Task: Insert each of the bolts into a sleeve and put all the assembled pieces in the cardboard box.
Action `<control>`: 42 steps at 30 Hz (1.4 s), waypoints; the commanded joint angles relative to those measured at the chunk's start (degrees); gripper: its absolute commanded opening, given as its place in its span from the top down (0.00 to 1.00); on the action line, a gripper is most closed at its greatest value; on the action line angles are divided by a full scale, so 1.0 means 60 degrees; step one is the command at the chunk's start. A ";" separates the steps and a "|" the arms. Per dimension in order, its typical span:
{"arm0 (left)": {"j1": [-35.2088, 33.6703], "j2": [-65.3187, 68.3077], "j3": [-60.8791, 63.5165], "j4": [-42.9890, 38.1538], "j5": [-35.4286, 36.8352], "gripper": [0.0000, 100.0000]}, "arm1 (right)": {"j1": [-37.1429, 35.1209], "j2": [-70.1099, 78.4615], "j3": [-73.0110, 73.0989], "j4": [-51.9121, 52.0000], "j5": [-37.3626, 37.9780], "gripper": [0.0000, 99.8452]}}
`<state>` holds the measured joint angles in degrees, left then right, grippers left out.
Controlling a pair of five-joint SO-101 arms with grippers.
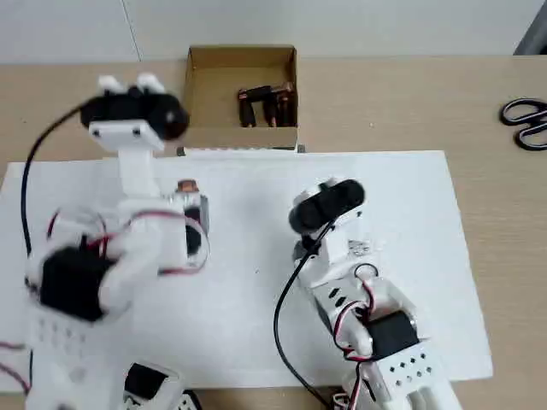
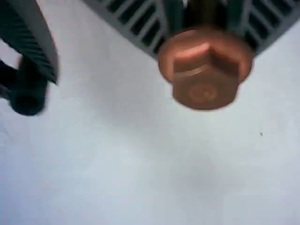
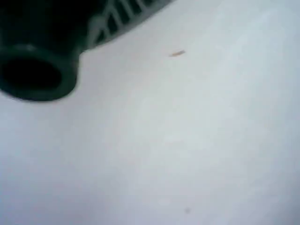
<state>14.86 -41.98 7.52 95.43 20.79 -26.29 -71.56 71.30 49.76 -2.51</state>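
Above the white paper sheet (image 1: 256,282), left claw (image 2: 204,14) clamped on a copper hex-head bolt (image 2: 205,70), right claw (image 3: 44,44) nearby gripping a black tubular sleeve (image 3: 35,77), both apart from the brown cardboard box (image 1: 198,94) holding finished copper-and-black pieces (image 1: 267,104).

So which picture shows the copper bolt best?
The left wrist view: the bolt is close up, head clear, between the left fingers. In the high view it is a copper dot. The right wrist view faces a sleeve.
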 commanded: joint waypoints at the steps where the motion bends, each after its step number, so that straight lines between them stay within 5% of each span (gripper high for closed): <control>1: 0.0029 -0.1875 0.1897 -0.1451 -0.0088 0.99 | -0.0505 -0.0183 0.0176 -0.0755 -0.0132 1.00; 10: 0.0015 -0.7004 0.8095 -0.5275 -0.0015 0.99 | -0.1722 -0.0183 0.1055 -0.1868 -0.0117 1.00; 16: 0.0015 -0.9451 1.0440 -0.6535 0.0762 0.99 | -0.2044 -0.0183 0.1172 -0.2337 -0.0073 1.00; 29: 0.0015 -1.0300 1.1158 -0.7971 0.3326 0.99 | -0.2821 -0.0183 0.1670 -0.2982 -0.0088 1.00; 42: 0.0015 -1.0315 1.1861 -0.7971 0.3443 0.99 | -0.3641 -0.0212 0.1582 -0.3289 -0.0073 1.00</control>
<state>14.86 -103.25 78.73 49.45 41.01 -47.56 -71.74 81.76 31.38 -2.86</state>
